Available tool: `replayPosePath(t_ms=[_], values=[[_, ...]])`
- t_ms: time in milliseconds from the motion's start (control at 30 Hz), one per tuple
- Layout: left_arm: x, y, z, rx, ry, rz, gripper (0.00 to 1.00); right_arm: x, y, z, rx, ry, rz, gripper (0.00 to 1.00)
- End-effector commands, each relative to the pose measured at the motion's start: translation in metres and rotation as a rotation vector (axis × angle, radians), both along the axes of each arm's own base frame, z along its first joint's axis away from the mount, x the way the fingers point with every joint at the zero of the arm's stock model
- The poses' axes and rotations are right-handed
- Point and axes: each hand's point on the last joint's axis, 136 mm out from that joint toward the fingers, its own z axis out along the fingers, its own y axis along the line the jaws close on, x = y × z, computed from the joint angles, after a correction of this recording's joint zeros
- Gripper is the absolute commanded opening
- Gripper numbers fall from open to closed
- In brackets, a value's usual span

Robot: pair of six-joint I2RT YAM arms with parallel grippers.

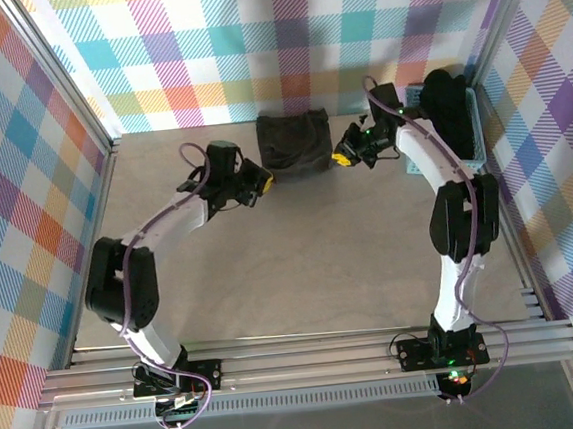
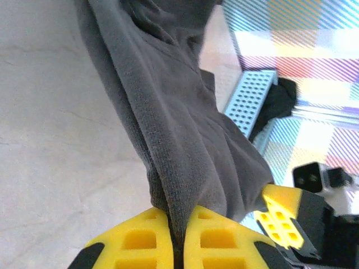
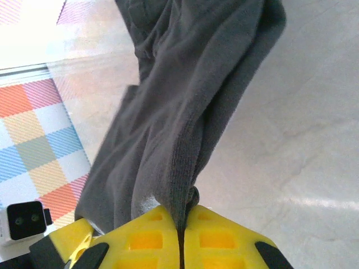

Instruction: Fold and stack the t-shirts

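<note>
Plaid walls (image 1: pixel 251 37) on three sides. Pale worktop (image 1: pixel 312 272), its lower half open. One black t-shirt (image 1: pixel 294 142) is held up at upper centre. More black fabric (image 1: pixel 445 95) is heaped in one blue basket (image 1: pixel 479 137), upper right. Left end effector (image 2: pixel 178 227) and right end effector (image 3: pixel 179 224) are each clamped on a t-shirt edge, at opposite sides.

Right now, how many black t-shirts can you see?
2. One t-shirt is pinched between the left gripper and the right gripper, far middle of the table. Another black heap fills the blue basket, far right; more may hide in it.
</note>
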Motion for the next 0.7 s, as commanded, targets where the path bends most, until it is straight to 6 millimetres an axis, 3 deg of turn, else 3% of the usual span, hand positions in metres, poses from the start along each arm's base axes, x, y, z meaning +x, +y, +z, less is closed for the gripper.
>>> replayPosePath(t_ms=[0,167,333,400,467,533,667], values=[[-0.053,-0.004,-0.042,0.033,0.164,-0.125,0.00,-0.052,0.009,-0.011,0.034,0.128,0.068,0.00],[-0.136,-0.002,-0.085,0.091,0.321,-0.278,0.00,-0.135,0.012,-0.047,0.031,0.261,0.127,0.00],[-0.235,0.018,-0.132,0.155,0.491,-0.408,0.00,-0.237,0.013,-0.089,-0.001,0.435,0.238,0.00],[-0.260,0.023,-0.139,0.125,0.532,-0.418,0.00,-0.267,0.010,-0.095,-0.003,0.495,0.257,0.00],[-0.268,0.027,-0.129,0.114,0.502,-0.415,0.00,-0.282,0.005,-0.093,-0.008,0.507,0.249,0.00],[-0.263,0.028,-0.106,0.093,0.424,-0.399,0.00,-0.287,0.002,-0.084,-0.013,0.497,0.233,0.00],[-0.242,0.020,-0.059,0.040,0.292,-0.353,0.00,-0.274,0.003,-0.056,-0.019,0.451,0.200,0.00]])
